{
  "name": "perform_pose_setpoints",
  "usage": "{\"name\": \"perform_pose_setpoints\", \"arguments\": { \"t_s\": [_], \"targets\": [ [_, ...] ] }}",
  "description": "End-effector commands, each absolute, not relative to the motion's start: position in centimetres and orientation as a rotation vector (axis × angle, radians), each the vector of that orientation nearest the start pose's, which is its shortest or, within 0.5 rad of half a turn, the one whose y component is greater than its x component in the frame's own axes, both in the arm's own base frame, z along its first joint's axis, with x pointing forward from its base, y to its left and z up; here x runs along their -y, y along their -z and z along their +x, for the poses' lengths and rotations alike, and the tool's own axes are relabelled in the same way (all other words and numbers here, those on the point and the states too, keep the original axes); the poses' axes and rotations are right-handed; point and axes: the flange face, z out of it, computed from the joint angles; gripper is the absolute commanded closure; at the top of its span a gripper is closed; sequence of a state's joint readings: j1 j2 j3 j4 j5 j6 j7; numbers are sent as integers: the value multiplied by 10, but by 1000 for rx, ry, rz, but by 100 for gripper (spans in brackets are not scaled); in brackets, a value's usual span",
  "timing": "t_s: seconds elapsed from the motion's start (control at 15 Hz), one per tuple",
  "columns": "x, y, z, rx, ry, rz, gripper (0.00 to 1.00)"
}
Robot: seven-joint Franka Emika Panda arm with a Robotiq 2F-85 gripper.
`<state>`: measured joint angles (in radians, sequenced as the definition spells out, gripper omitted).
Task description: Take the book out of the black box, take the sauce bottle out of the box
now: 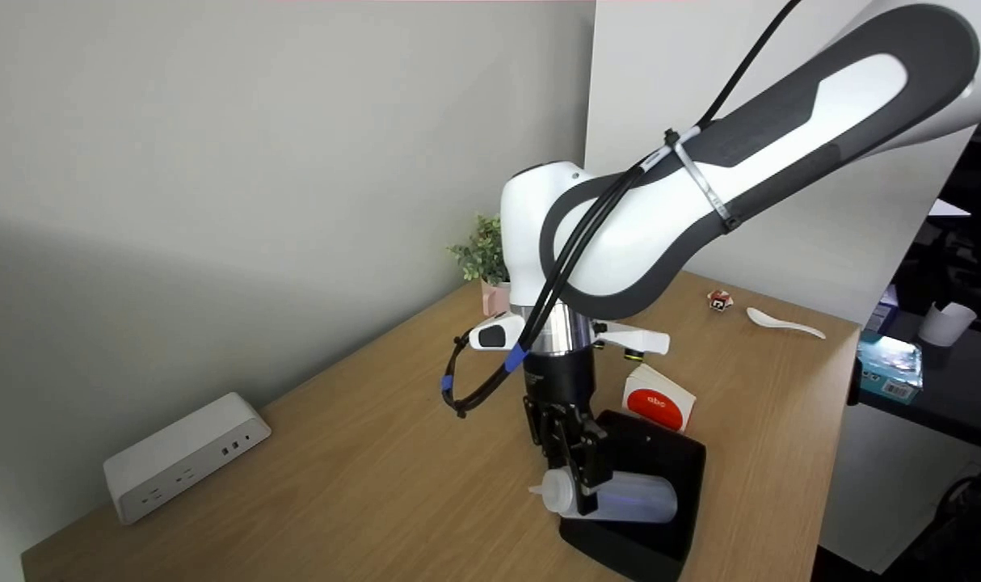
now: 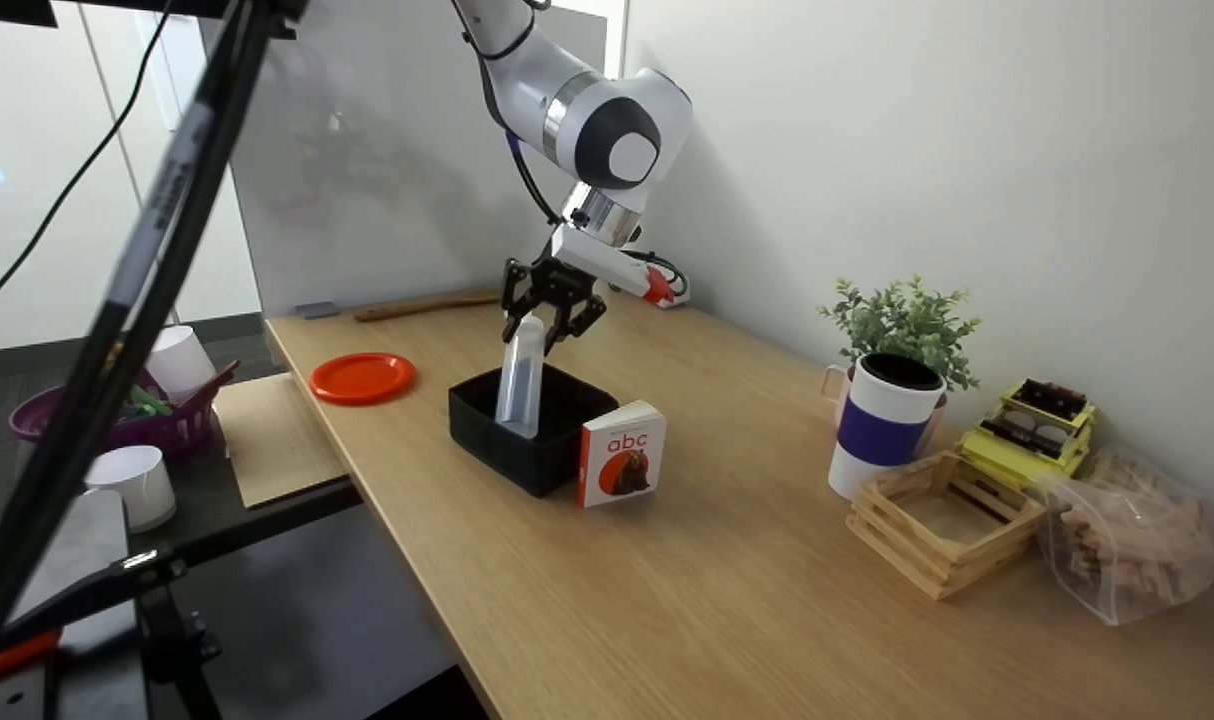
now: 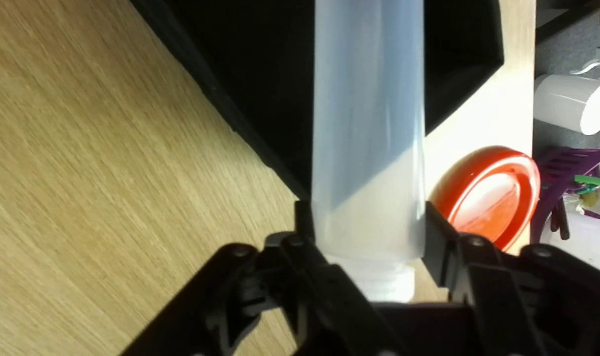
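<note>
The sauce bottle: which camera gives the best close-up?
The wrist view: the sauce bottle looms largest there, between the jaws, though one end is cut off. Both exterior views show it smaller, partly inside the black box.

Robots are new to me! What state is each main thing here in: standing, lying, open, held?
Black box: upright, open-topped
Sauce bottle: tilted, cap on, base inside the black box
End effector: closed on the sauce bottle near its cap
Book: standing upright beside the black box
White cup with blue band: upright
Red plate: lying flat
Wooden crate: open-topped
Power strip: visible sockets unused
Plastic bag: filled; can't tell whether sealed
</note>
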<state>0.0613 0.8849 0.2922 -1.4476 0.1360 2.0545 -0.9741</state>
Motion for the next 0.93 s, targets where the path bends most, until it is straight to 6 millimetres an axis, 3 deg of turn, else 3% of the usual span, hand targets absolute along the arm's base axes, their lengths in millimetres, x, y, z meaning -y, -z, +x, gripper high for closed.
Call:
{"name": "perform_pose_setpoints", "arguments": {
  "t_s": [0.0,0.87],
  "targets": [
    [-224,-167,660,1527,-145,-2305,72],
    [-251,-239,638,1494,47,-2523,72]
  ]
}}
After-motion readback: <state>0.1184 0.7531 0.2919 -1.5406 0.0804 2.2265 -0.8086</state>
